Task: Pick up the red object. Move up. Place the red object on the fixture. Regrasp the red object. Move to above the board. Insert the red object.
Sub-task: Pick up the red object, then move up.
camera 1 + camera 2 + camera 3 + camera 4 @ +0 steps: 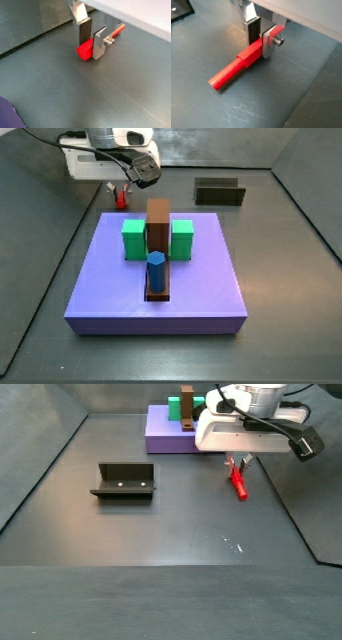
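Red object [236,66] lies flat on the grey floor, one end between the fingers [252,29], which are clamped on it. Gripper [89,47] is down at floor level; in a side view [238,462] it sits just beside the board [167,436]. Fixture [124,480] stands well apart. Board [120,288] carries two green blocks [134,239], a brown bar [158,220] and a blue peg [156,271].

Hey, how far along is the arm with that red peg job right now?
Early. Nothing is finished: the red object lies on the floor with the gripper straddling one end, fingers around it, not lifted. The fixture sits empty. Lifting, placing, regrasping and inserting into the board remain.
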Motion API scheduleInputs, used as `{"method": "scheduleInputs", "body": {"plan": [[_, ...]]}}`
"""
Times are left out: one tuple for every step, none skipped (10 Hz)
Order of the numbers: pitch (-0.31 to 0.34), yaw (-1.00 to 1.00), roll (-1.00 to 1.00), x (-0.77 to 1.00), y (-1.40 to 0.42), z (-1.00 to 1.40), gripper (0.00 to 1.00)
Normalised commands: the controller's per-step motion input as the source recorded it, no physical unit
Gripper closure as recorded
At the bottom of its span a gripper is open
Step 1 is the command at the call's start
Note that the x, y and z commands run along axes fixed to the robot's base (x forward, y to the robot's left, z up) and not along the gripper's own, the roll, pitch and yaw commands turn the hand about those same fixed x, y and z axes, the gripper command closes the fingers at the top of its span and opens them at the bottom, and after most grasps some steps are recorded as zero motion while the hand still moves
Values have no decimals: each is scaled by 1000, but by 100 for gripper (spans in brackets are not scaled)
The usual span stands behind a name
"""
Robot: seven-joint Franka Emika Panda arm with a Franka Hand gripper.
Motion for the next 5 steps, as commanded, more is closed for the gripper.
{"method": "scheduleInputs", "body": {"plan": [[0,0,0,0,0,0,100],[0,0,0,0,0,0,100],[0,0,0,0,0,0,100],[0,0,0,0,0,833,100],[24,-35,-9,-43,-79,799,100]]}}
